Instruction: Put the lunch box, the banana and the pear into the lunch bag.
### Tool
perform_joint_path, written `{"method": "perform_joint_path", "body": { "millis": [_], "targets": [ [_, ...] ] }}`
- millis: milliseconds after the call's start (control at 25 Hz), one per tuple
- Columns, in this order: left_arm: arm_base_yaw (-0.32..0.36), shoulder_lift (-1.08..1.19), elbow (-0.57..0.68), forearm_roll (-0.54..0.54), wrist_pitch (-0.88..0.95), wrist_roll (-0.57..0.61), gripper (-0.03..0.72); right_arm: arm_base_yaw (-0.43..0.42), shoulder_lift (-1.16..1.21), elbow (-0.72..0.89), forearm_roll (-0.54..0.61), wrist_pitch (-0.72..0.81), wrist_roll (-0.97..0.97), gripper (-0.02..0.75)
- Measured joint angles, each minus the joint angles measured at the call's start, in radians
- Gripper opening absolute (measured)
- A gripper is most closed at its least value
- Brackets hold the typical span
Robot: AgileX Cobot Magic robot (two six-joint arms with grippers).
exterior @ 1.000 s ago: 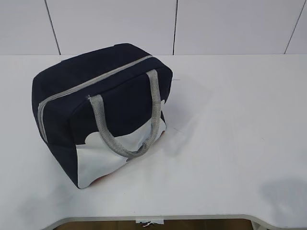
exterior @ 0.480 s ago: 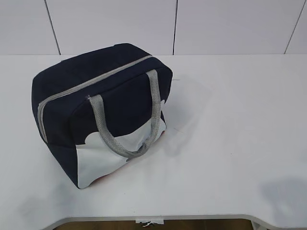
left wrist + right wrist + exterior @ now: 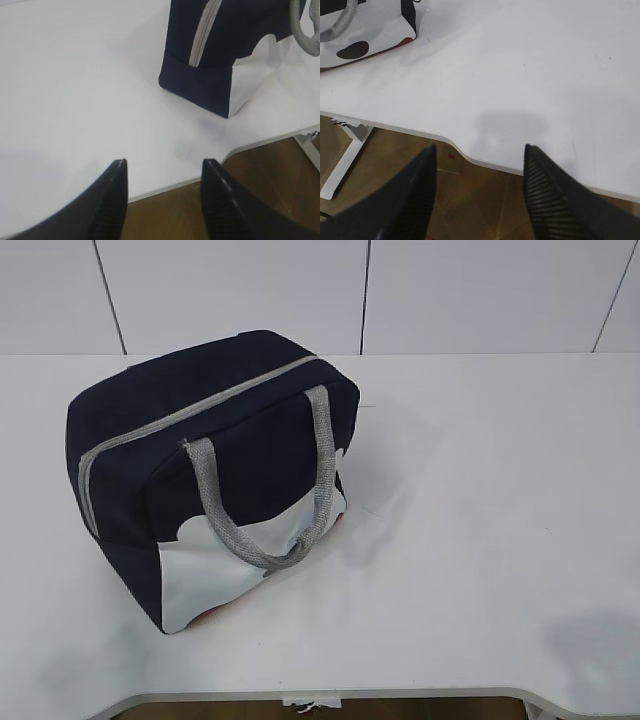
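Note:
The navy-blue lunch bag [image 3: 210, 470] stands on the left half of the white table [image 3: 480, 500], its grey zipper closed along the top and its grey handles hanging over the white side panel. It also shows at the top of the left wrist view [image 3: 220, 55] and at the top left corner of the right wrist view [image 3: 365, 30]. My left gripper [image 3: 164, 167] is open and empty over the table's front edge. My right gripper [image 3: 480, 152] is open and empty over the front edge at the right. The lunch box, banana and pear are out of view. Neither gripper shows in the exterior view.
The table's front edge [image 3: 330, 695] has a curved cut-out, with brown floor [image 3: 260, 195] below. A white table leg [image 3: 342, 165] stands under the edge. A white panelled wall [image 3: 360, 290] runs behind the table.

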Motion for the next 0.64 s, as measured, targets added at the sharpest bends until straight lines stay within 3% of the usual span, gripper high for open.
{"method": "perform_joint_path", "body": {
  "millis": [640],
  "targets": [
    [0.0, 0.0, 0.0, 0.0, 0.0, 0.0, 0.359, 0.0, 0.0, 0.0, 0.0, 0.0, 0.0, 0.434]
  ]
}}
